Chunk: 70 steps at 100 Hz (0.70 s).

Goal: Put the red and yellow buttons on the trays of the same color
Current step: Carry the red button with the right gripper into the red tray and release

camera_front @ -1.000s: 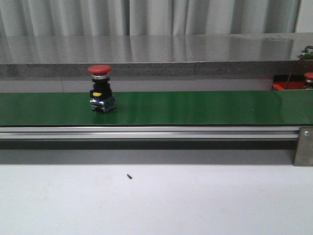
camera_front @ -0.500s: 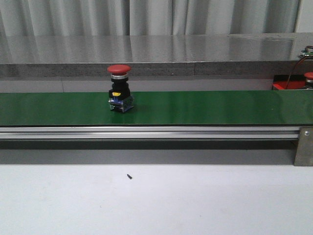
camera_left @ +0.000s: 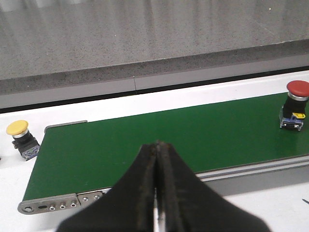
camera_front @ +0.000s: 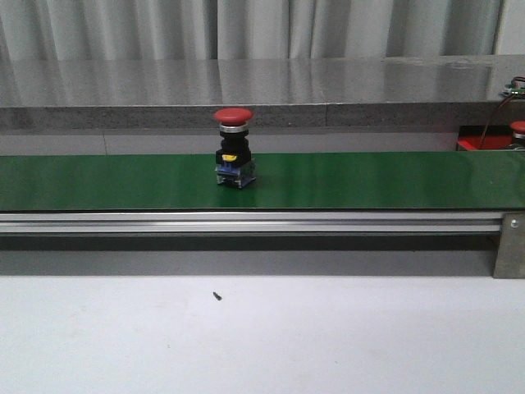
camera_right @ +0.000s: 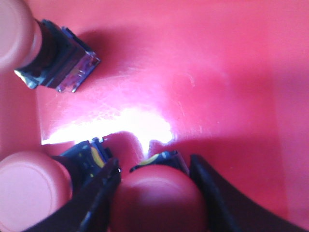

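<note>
Right gripper (camera_right: 157, 203) clamped on red button (camera_right: 157, 200) over red tray (camera_right: 217, 72); left gripper (camera_left: 156, 150) closed, empty, above green belt (camera_left: 193, 135).

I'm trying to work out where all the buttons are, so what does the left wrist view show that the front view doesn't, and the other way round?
Only the left wrist view shows a yellow button standing on the white table beside the belt's end, plus the left gripper with its fingers closed together and empty. Only the front view shows a bit of the red tray at the far right, with another red-capped button standing in it at the frame's edge. Both show the green belt and the red button standing upright on it.
</note>
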{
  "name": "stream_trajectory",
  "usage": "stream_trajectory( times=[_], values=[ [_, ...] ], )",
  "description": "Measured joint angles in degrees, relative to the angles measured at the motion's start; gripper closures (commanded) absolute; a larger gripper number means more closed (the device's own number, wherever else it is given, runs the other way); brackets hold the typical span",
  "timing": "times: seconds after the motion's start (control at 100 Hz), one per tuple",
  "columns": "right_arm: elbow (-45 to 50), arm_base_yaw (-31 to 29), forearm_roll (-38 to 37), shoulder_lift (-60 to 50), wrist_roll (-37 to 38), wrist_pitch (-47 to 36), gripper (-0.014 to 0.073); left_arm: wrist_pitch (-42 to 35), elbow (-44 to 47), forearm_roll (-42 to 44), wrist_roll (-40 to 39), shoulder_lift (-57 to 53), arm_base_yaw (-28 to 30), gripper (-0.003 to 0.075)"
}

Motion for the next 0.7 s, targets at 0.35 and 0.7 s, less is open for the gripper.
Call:
stream_trajectory(
  times=[0.35,0.7],
  values=[
    [0.0,0.0,-2.0,-1.8,0.0,-0.1,0.0115,0.0,0.0,0.0,0.0,0.0,0.0,0.0740],
    [-1.4,3.0,-2.4,-14.3,0.0,10.5,0.0115,0.0,0.0,0.0,0.0,0.0,0.0,0.0740]
  ],
)
